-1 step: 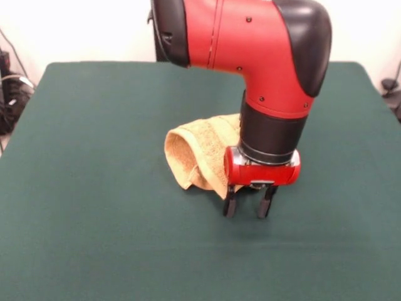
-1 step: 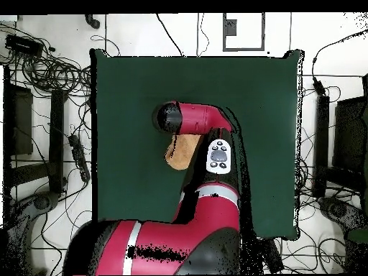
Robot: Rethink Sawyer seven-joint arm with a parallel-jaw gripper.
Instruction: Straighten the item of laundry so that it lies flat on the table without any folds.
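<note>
The item of laundry (image 1: 197,157) is a tan-orange terry towel, bunched and folded over on itself near the middle of the dark green table (image 1: 94,188). My gripper (image 1: 249,204) hangs just in front of the towel's lower right corner, fingers pointing down and apart, open, with nothing between them. Its tips are close to the tabletop. The arm's wrist covers the towel's right part. In the overhead view only a piece of the towel (image 2: 181,151) shows beside the arm (image 2: 198,118), and the gripper is hidden under the arm.
The green table (image 2: 266,144) spreads wide on all sides of the towel. Cables and dark equipment (image 2: 43,144) lie on the floor beyond the table's edges.
</note>
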